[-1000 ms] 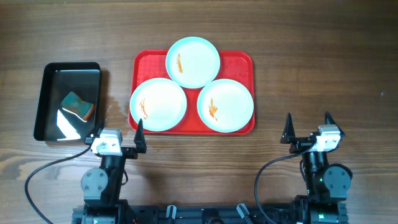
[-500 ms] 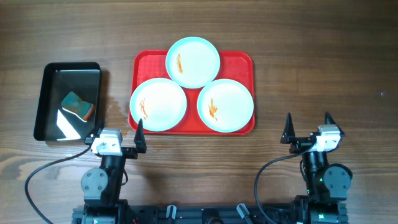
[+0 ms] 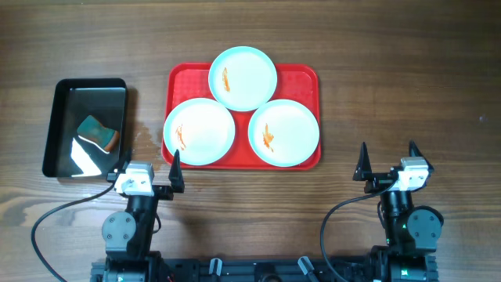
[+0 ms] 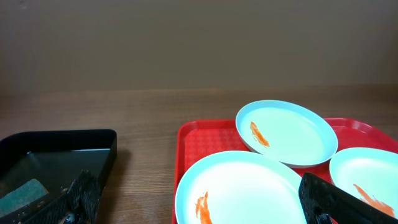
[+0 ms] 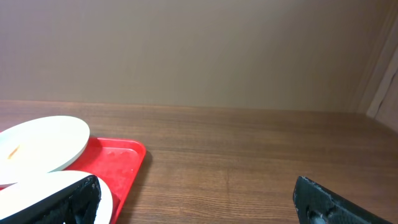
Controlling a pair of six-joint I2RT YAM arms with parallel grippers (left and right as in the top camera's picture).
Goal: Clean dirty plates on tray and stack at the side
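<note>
Nothing started yet. Both arms are parked at the bottom of frame, left gripper and right gripper spread wide, holding nothing. First step is probably the sponge in the black tray, left of frame — left arm is nearest. Pinch it across the short side, then wipe through each smear. The dirty plates sit in a triangle on the red tray, centre frame — pale mint-white, shallow rims, one small orange smear each.

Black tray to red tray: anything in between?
Nothing. The overhead view shows only bare tabletop between the black tray and the red tray.
</note>
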